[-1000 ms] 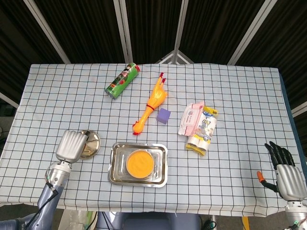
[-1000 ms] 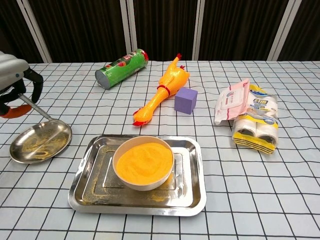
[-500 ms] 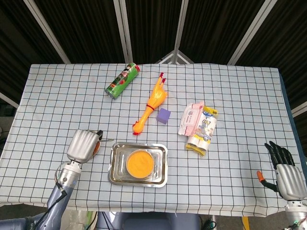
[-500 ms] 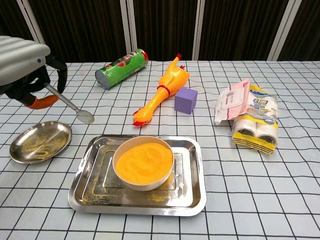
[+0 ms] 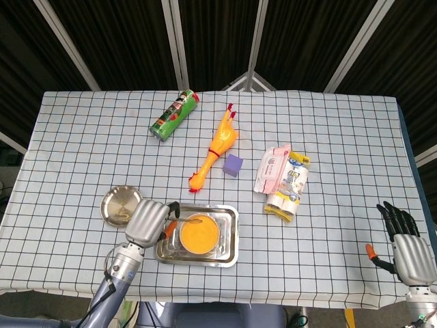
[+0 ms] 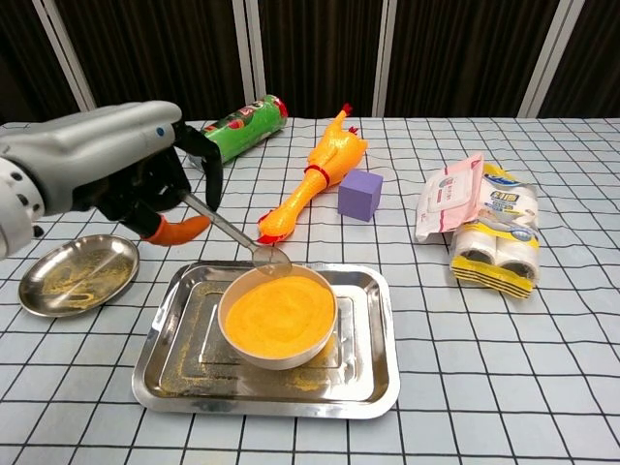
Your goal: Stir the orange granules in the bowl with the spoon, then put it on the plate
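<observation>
A white bowl [image 6: 278,317] [image 5: 199,234] full of orange granules sits in a steel tray [image 6: 373,366] [image 5: 230,240]. My left hand [image 6: 116,174] [image 5: 147,219] holds a spoon [image 6: 225,230] by its grey metal handle. The spoon's metal head hovers over the bowl's far rim. A small round steel plate [image 6: 73,274] [image 5: 120,203] with orange dust lies left of the tray. At the table's front right corner, my right hand [image 5: 406,242] rests with fingers spread, holding nothing.
A green chip can [image 6: 235,132], a rubber chicken [image 6: 318,172], a purple cube [image 6: 359,194] and a pack of wipes on tissue rolls [image 6: 480,225] lie behind and right of the tray.
My left hand has carried the spoon rightward from over the plate to the bowl's rim. The right hand has not moved.
</observation>
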Tool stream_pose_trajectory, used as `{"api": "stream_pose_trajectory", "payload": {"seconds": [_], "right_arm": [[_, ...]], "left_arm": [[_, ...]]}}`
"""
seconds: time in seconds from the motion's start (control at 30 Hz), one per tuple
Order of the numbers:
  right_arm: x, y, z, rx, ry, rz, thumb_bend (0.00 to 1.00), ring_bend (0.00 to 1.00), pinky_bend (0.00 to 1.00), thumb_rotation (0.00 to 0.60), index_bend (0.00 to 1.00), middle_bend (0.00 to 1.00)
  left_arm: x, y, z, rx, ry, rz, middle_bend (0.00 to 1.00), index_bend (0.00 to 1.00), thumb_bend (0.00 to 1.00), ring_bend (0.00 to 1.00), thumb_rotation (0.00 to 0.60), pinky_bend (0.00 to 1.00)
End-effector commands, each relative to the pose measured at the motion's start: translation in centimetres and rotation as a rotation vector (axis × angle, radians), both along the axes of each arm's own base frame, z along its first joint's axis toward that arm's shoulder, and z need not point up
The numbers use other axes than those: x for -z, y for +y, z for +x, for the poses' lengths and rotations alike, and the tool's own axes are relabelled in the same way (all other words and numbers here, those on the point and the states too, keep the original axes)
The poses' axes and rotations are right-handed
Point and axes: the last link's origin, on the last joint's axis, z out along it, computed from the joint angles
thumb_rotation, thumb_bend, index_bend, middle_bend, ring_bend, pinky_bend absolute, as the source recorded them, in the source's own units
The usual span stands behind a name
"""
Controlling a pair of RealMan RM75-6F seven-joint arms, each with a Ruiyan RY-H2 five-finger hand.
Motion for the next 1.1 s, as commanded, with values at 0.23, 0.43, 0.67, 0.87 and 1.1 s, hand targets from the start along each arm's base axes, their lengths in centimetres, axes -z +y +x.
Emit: {"api": "stream_pose_trajectory", "payload": {"seconds": [0.23, 0.43, 0.67, 0.87, 1.1], "right_arm": [[-0.1, 0.0, 0.0, 0.000, -0.002, -0.002, 0.40, 0.00, 0.00, 0.600, 0.00, 0.00], [0.0, 0.0, 0.0, 0.000, -0.003, -0.001, 0.40, 0.00, 0.00, 0.600, 0.00, 0.00], [0.0, 0.0, 0.0, 0.000, -0.003, 0.000, 0.40, 0.00, 0.00, 0.600, 0.00, 0.00], [0.0, 0.0, 0.0, 0.001, -0.002, 0.000, 0.40, 0.00, 0.00, 0.600, 0.00, 0.00], [0.0, 0.0, 0.0, 0.003, -0.003, -0.001, 0.40, 0.00, 0.00, 0.600, 0.00, 0.00]], "left_arm": [[2.9, -1.0, 0.8, -0.035, -0.014, -0.073, 0.89, 0.71, 0.82, 0.84, 0.600, 0.85], [3.4, -1.3, 0.8, -0.075, -0.036, -0.100, 0.85, 0.67, 0.81, 0.82, 0.600, 0.85], [3.2, -1.1, -0.2, -0.099, -0.024, -0.106, 0.65, 0.54, 0.67, 0.76, 0.600, 0.83], [2.8, -0.7, -0.9, -0.106, -0.025, -0.100, 0.54, 0.45, 0.54, 0.74, 0.600, 0.83], [2.4, -0.4, -1.1, -0.099, -0.021, -0.090, 0.44, 0.37, 0.40, 0.73, 0.600, 0.83]]}}
